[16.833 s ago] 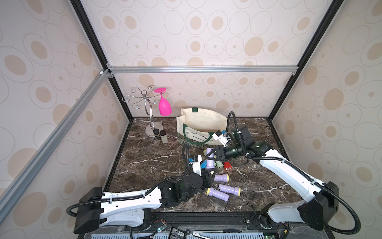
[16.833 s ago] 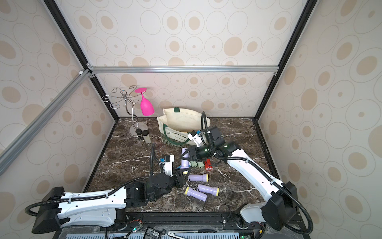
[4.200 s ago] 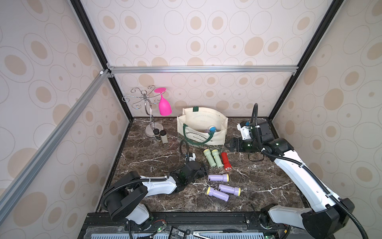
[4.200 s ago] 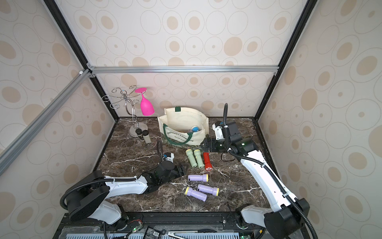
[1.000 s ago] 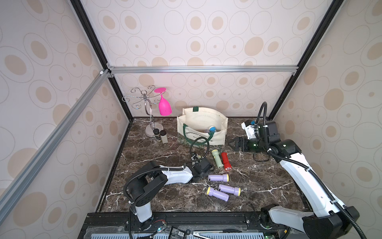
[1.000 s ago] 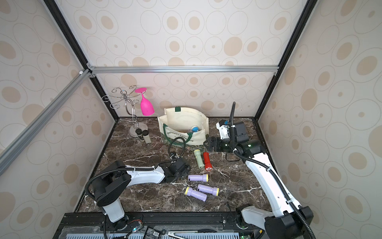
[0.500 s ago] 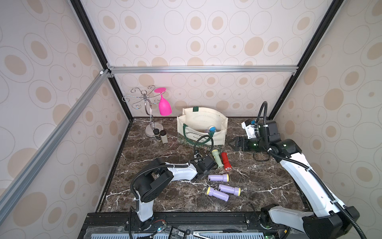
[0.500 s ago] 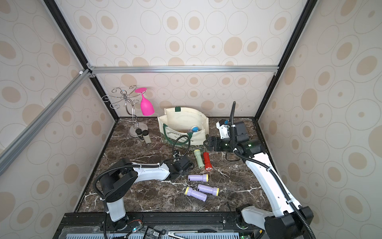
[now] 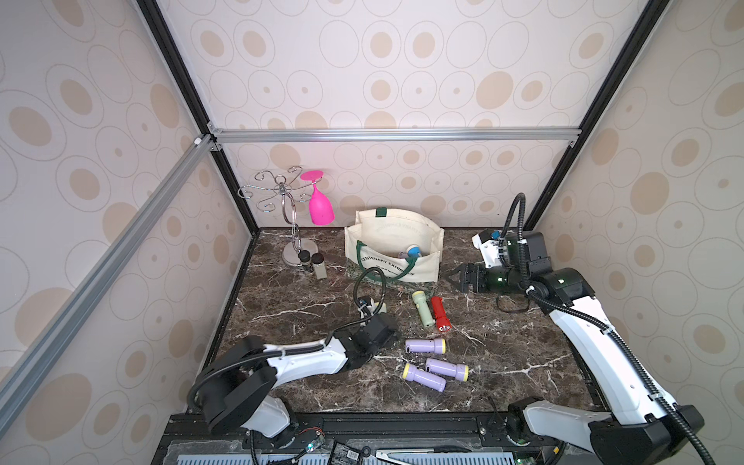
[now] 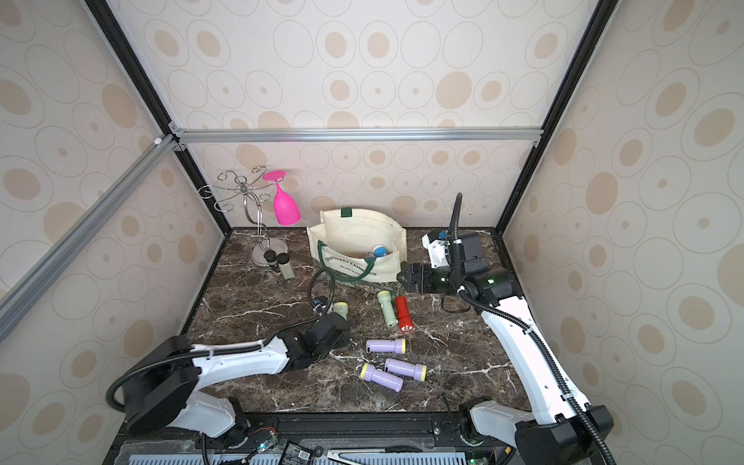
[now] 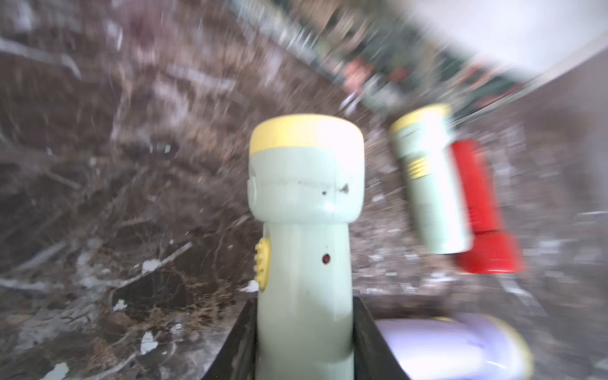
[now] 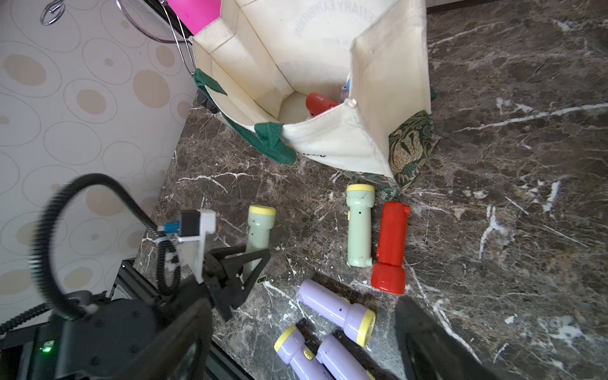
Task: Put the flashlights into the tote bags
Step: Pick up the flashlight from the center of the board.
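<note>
My left gripper [image 11: 304,306] is shut on the body of a pale green flashlight [image 11: 306,204], yellow-ringed head pointing away from it, low over the marble left of centre; it also shows in a top view [image 10: 340,309]. Another pale green flashlight [image 9: 422,308] and a red one [image 9: 440,314] lie side by side before the cream tote bag [image 9: 394,249]. Three lilac flashlights [image 9: 426,345] lie nearer the front. A blue flashlight [image 9: 413,251] and a red one [image 12: 319,102] sit inside the bag. My right gripper [image 9: 453,277] hangs open and empty beside the bag's right end.
A wire glass rack [image 9: 290,217] with a hanging pink glass [image 9: 321,205] stands at the back left, with two dark-capped jars [image 9: 312,261] at its base. Patterned walls close the table on three sides.
My left gripper has shut on the pale green flashlight and drawn it leftward, away from the green and red pair. The right gripper has barely moved.
</note>
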You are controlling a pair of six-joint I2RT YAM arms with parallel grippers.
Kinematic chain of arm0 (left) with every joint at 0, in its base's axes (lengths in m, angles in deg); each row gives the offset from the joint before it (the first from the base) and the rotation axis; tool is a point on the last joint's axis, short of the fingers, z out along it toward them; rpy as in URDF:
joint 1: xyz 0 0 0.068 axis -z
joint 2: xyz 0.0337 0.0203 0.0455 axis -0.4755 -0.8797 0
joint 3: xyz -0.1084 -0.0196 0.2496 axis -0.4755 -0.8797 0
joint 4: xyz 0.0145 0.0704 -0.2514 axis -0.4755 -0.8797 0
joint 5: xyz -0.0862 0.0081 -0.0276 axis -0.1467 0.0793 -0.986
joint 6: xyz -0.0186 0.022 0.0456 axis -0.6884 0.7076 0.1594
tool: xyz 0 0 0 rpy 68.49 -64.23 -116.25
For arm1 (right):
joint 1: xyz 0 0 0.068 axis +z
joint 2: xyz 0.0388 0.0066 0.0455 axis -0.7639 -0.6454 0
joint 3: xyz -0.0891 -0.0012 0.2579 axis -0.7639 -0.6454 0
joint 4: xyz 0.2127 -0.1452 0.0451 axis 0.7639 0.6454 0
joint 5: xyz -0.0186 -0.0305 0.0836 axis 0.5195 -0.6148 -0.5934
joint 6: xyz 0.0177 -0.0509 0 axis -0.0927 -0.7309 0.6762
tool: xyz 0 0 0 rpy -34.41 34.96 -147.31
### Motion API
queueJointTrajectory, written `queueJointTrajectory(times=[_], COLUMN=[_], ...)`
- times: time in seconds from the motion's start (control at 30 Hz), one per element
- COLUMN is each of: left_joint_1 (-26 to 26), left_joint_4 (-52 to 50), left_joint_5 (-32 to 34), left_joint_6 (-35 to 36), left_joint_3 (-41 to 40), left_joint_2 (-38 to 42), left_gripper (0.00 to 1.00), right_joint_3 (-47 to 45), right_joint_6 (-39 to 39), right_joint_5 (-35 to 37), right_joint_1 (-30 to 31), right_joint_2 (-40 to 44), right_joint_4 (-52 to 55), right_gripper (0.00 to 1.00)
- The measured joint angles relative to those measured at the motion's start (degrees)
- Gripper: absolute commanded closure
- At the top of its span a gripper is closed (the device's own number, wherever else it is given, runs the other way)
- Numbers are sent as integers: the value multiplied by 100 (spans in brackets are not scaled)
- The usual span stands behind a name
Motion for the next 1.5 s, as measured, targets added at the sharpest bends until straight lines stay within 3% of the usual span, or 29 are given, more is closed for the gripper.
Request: queueJointTrajectory(times=[0.23,0.63,0.83,1.07,1.2,1.3,1.37,1.43,1.5], left_joint_1=[24,68,140,203,205,208,210,221,221], left_joint_4=[909,1622,1941,2170,2260,2275,2273,2271,2269], left_joint_5=[-321,-1161,-1475,-1615,-1620,-1635,-1663,-1687,-1696], left_joint_6=[619,1300,1368,1379,1379,1379,1379,1377,1377], left_joint_3=[9,590,754,763,769,769,769,769,769], left_joint_2=[953,966,662,455,448,424,400,385,382], left_gripper=[100,100,100,100,100,100,100,100,100], right_joint_3=[2,17,105,223,216,184,149,120,116], right_joint_6=[310,820,1086,1213,1255,1272,1279,1279,1263], right_joint_5=[-708,-2087,-2337,-2376,-2363,-2376,-2371,-2369,-2367], right_joint_1=[31,404,509,533,538,544,557,568,568], right_joint_2=[0,-509,-868,-1029,-1029,-1029,-1029,-1029,-1032], right_joint_4=[-103,-955,-1285,-1456,-1473,-1499,-1528,-1543,-1558], right_gripper=[9,5,14,42,42,30,28,29,40])
